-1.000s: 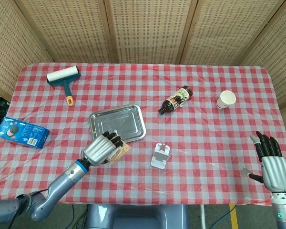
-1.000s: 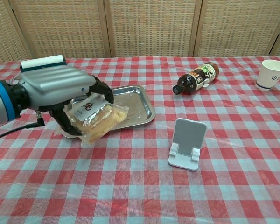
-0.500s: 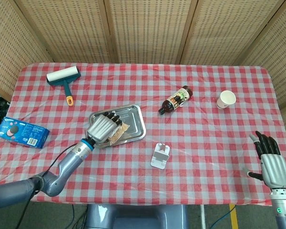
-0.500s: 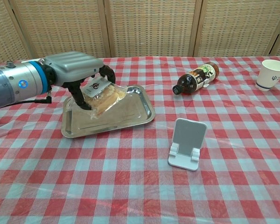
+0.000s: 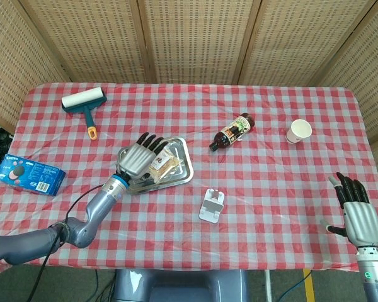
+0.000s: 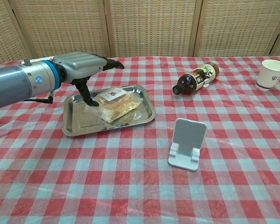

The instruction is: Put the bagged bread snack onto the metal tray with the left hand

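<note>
Bagged bread snack (image 6: 115,103) is now lying flat inside the metal tray (image 6: 73,125), toward its right half, w/ bag's right end near the right rim. 0.5 s ago it was being carried in the left hand over the tray; 1 s ago it was being held off the tray's near edge. Left hand (image 6: 82,65) is now opening: fingers are spreading out above the tray's far-left part, holding nothing. Thumb tip is reaching down beside the bag's left end; contact is prob. none, but chest view isn't settling it. Meaning: placement is looking done, only the withdrawal remaining.

Right hand (image 5: 360,214) is hovering open and empty at the table's near-right corner, well apart from everything.

Room: tray is sitting left of centre. Phone stand (image 6: 189,143) is standing near-right of it, bottle (image 6: 196,77) is lying far-right, both apart from the tray. Cloth left of and in front of the tray is giving the arm a free way back.
</note>
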### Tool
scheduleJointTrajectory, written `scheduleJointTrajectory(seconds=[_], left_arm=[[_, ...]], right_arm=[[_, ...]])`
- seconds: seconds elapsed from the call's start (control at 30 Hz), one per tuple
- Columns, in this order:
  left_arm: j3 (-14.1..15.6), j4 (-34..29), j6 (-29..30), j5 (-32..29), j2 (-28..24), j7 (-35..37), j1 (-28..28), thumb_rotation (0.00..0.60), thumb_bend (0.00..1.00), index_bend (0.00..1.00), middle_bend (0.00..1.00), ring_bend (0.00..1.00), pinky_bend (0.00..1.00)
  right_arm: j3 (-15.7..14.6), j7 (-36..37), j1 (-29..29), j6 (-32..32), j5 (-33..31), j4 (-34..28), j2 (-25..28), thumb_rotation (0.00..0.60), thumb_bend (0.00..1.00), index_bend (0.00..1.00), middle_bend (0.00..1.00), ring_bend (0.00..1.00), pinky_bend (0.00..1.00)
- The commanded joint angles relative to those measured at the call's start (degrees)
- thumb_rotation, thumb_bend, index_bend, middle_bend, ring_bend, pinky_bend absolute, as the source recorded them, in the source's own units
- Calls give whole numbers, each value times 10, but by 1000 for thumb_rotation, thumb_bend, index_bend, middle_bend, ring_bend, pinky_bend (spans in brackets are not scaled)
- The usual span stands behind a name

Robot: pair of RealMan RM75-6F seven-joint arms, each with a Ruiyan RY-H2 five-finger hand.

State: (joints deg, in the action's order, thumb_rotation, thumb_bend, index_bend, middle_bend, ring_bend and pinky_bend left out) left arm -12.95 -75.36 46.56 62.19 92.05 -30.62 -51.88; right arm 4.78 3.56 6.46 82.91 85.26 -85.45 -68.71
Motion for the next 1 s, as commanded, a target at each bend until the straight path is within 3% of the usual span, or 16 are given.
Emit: scheduleJointTrajectory(seconds=[0.03, 0.2, 0.33, 0.5, 0.7, 0.83, 1.0], left_arm=[[8, -22, 17, 2, -17, 13, 12, 600, 179, 0, 0, 0, 0], [23, -84, 67, 26, -57, 40, 49, 600, 181, 1, 0, 0, 0], [59, -145, 169, 77, -104, 48, 117, 600, 181, 5, 0, 0, 0], [101, -171, 269, 132, -143, 113, 199, 600, 181, 0, 0, 0, 0], [145, -161, 357, 176, -167, 163, 281, 600, 180, 0, 0, 0, 0], [168, -145, 423, 199, -161, 203, 340, 600, 172, 0, 0, 0, 0], [185, -101, 460, 217, -144, 212, 386, 600, 157, 0, 0, 0, 0]], right_arm=[[-2, -4, -1, 3, 3, -2, -1, 600, 52, 0, 0, 0, 0], [-5, -13, -2, 8, 10, -6, -1, 600, 52, 0, 0, 0, 0], [-7, -28, -2, 10, 13, -8, -5, 600, 53, 0, 0, 0, 0], [-9, -43, -2, 9, 14, -10, -9, 600, 53, 0, 0, 0, 0], [-12, -63, 0, 6, 15, -8, -16, 600, 53, 0, 0, 0, 0], [-13, -76, 1, 6, 16, -7, -21, 600, 53, 0, 0, 0, 0], [-16, -84, 1, 10, 26, -10, -22, 600, 53, 0, 0, 0, 0]])
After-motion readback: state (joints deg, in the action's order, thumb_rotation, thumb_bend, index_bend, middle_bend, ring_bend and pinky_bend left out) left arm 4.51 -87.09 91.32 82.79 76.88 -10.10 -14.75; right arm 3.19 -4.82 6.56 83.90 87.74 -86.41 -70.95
